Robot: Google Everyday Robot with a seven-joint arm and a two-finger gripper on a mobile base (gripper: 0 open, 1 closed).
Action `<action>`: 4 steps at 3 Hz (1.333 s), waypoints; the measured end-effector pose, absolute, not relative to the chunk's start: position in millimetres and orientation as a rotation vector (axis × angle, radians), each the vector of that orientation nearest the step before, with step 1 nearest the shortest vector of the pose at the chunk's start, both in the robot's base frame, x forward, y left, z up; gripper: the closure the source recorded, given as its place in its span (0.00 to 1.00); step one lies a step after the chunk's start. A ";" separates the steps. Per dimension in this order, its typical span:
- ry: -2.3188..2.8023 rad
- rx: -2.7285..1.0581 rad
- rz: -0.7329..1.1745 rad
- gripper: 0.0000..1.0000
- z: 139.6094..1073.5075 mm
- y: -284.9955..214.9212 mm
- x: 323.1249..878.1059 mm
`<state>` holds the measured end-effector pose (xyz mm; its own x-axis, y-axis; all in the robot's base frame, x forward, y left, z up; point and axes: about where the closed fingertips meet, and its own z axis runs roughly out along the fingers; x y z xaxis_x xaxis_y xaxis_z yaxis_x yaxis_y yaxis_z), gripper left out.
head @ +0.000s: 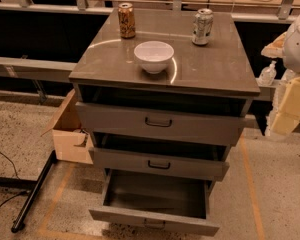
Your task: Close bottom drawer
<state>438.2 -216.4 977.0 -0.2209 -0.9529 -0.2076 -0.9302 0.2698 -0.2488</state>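
Observation:
The grey cabinet has three grey drawers, all standing open. The bottom drawer is pulled out the farthest, and its inside shows empty. Its small dark handle sits at the centre of the short front panel. The middle drawer and the top drawer are pulled out a little. My gripper is at the right edge of the view, beside the cabinet's right side above the height of the cabinet top. It is well above and to the right of the bottom drawer and touches nothing.
A white bowl, a brown can and a silver can stand on the cabinet top. An open cardboard box sits left of the cabinet. A black pole lies on the floor. A small bottle stands at the right.

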 end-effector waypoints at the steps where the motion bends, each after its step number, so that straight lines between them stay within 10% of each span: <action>1: 2.229 -1.723 -0.101 0.00 977.1 -216.4 438.2; 4: 2.073 -1.648 0.120 0.62 878.3 -194.7 434.7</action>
<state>434.7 -194.7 878.3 -0.1549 -0.8938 -0.4209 -0.9363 0.2688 -0.2261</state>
